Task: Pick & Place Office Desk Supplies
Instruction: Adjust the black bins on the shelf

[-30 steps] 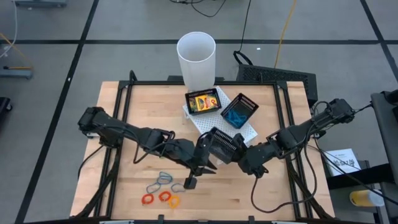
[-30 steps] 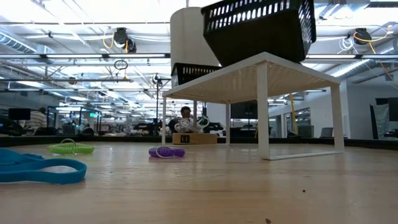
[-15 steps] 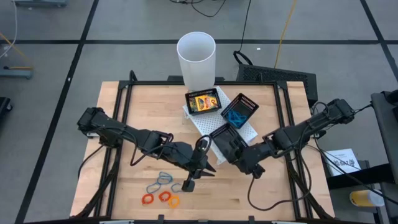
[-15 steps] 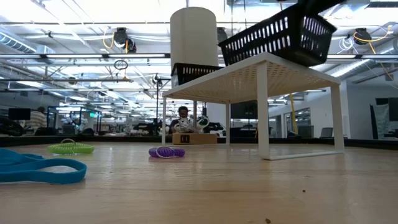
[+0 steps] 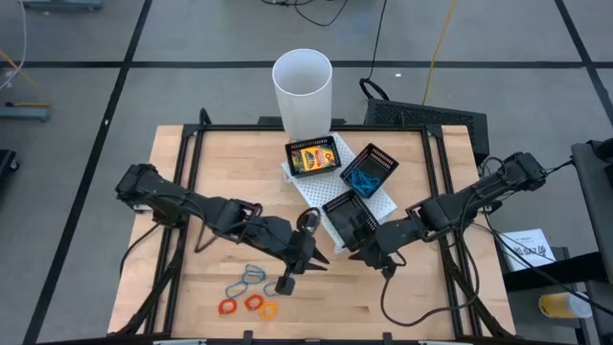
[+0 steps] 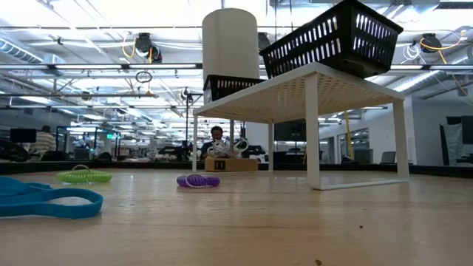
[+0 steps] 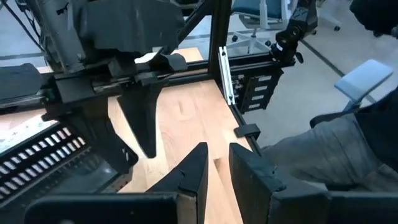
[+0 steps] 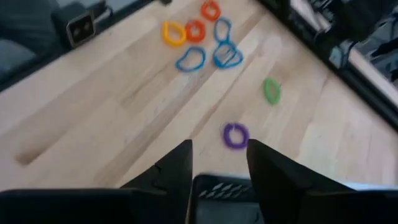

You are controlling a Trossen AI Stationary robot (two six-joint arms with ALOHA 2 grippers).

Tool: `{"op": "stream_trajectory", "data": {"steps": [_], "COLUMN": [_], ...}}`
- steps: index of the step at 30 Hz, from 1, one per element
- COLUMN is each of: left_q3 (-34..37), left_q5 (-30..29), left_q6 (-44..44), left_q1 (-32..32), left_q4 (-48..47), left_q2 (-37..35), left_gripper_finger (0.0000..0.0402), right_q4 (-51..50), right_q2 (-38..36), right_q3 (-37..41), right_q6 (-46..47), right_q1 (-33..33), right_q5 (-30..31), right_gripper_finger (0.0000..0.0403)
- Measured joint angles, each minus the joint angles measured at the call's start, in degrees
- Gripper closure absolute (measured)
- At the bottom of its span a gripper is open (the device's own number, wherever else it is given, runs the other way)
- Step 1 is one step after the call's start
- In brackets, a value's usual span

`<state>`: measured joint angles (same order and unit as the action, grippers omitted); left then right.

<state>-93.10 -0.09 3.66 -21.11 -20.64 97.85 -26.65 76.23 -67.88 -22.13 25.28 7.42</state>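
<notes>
An empty black mesh tray (image 5: 343, 211) sits on the near end of the white mesh shelf (image 5: 383, 203); it also shows in the low view (image 6: 332, 41). My right gripper (image 8: 219, 155) is open at the tray's near side (image 5: 359, 238). My left gripper (image 5: 316, 251) hovers just left of it, above the table, its fingers (image 7: 194, 171) a narrow gap apart with nothing between them. A crayon box (image 5: 311, 156) lies in one far tray and blue rubber bands (image 5: 364, 177) in another. Loose rubber bands (image 5: 251, 290) lie on the table near its front edge. My right gripper's fingers stand apart on either side of the empty tray's wall (image 8: 217, 185), which shows low between them. I cannot tell whether either finger touches it. The tray rests on the shelf top.
A tall white cup (image 5: 303, 88) stands behind the shelf. A purple band (image 8: 236, 135) and a green band (image 8: 271, 90) lie on the wood between the shelf and the other loose bands. A small dark camera block (image 5: 284, 285) stands near the bands. A person (image 7: 336, 137) sits beyond the table.
The empty tray has come down from above the shelf, tipping on the way, and now rests on the shelf top. My right gripper has stayed at about the same height and shifted slightly toward the table's near edge. My left gripper has barely moved.
</notes>
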Motion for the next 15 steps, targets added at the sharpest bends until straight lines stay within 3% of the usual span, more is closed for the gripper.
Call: {"op": "stream_trajectory", "data": {"steps": [4,9,15], "left_q3": [0.0,2.9,16.1], "left_q5": [-1.1,-8.6,-13.5], "left_q6": [-1.7,-4.8,-8.9], "left_q1": [-0.8,-2.5,-3.7], "left_q4": [-0.5,-0.6,9.9], "left_q2": [-2.2,-5.8,-15.7], "left_gripper_finger": [0.033,0.033,0.033], "right_q4": [2.4,1.5,1.2], "right_q2": [-0.6,-5.9,-16.6], "right_q3": [0.0,-0.9,-0.6], "right_q6": [0.6,11.5,18.8], "right_q1": [0.3,-0.4,-3.5], "right_q5": [0.8,10.9,15.3], "right_gripper_finger": [0.025,0.0256,0.0273]}}
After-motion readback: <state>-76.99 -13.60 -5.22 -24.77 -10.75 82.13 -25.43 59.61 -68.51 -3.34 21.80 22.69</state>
